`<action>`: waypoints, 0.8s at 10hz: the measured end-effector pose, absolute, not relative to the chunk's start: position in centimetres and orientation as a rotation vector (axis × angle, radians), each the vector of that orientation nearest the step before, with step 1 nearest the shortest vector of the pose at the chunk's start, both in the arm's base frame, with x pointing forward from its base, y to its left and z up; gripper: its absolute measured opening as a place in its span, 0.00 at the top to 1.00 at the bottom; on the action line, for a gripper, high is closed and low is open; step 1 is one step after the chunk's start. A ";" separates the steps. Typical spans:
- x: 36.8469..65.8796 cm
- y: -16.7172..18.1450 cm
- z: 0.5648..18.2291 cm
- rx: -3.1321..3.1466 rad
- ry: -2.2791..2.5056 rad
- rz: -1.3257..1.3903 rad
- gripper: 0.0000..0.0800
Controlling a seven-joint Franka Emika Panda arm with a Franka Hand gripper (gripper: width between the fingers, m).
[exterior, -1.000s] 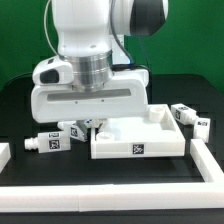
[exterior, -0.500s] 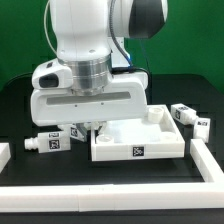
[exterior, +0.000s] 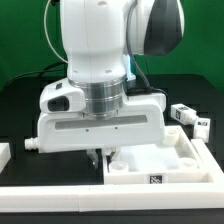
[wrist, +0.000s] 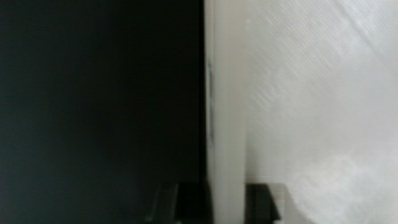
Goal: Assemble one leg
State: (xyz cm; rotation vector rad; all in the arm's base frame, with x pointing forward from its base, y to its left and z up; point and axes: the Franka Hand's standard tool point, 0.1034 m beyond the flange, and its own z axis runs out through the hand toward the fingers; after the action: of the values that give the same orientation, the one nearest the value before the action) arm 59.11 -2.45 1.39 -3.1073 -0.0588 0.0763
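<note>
My gripper (exterior: 100, 160) hangs under the big white hand in the middle of the exterior view. In the wrist view the gripper (wrist: 226, 203) has its two dark fingers closed against a thin upright white wall. That wall belongs to the white tabletop (exterior: 192, 160), whose near-left rim it grips; the tabletop also fills one side of the wrist view (wrist: 320, 100). Two legs (exterior: 190, 118) with black-and-white tags lie behind the tabletop at the exterior view's right. The end of another leg (exterior: 29, 146) shows at the exterior view's left, mostly hidden by the hand.
A white border rail (exterior: 60, 200) runs along the front of the black table and up its right side. The arm and hand block much of the middle of the exterior view.
The hand and the tabletop have moved together toward the camera and to the exterior view's right. The legs at the left are now mostly hidden behind the hand.
</note>
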 end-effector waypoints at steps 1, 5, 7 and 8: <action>58.9 -2.5 1.3 -3.107 -0.057 0.081 0.93; 59.0 -2.5 1.2 -3.103 -0.035 0.103 0.93; 61.0 -2.3 1.0 -3.102 -0.001 0.102 0.93; 60.9 -2.3 1.0 -3.096 0.007 0.137 0.93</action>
State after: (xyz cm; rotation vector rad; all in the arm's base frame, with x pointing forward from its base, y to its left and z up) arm 60.94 -2.34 1.01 -3.0960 0.0065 0.1366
